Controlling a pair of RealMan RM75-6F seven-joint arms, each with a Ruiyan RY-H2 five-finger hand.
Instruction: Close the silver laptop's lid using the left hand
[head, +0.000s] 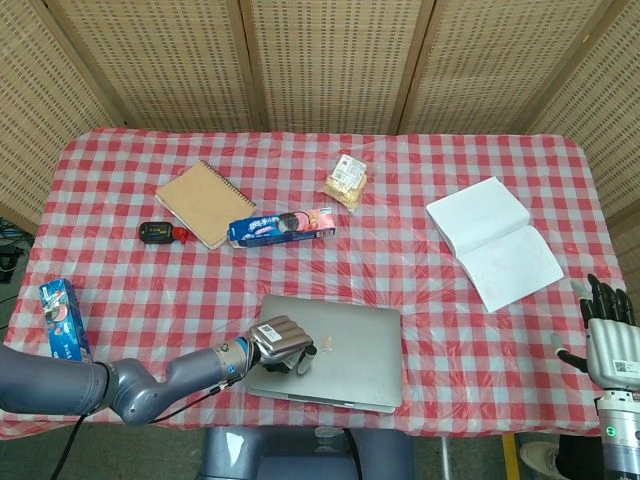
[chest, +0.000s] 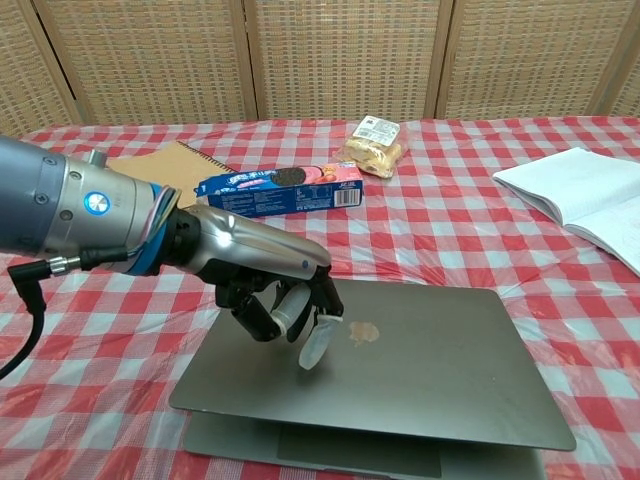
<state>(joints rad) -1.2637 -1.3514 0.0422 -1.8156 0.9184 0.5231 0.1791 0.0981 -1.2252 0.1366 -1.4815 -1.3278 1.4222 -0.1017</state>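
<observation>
The silver laptop (head: 345, 345) (chest: 420, 365) lies at the table's front edge. Its lid is tilted low over the base, and a narrow gap still shows at the front in the chest view. My left hand (head: 281, 341) (chest: 265, 285) rests on the lid's left part, fingers curled down, and one fingertip (chest: 316, 345) touches the lid beside the logo. It holds nothing. My right hand (head: 610, 338) hangs off the table's right front corner, fingers spread, far from the laptop.
An open white book (head: 494, 241) lies at the right. Behind the laptop are a blue cookie pack (head: 281, 226), a brown notebook (head: 203, 202), a snack bag (head: 346, 181) and a small black and red device (head: 160, 233). A blue box (head: 59, 316) stands at the left edge.
</observation>
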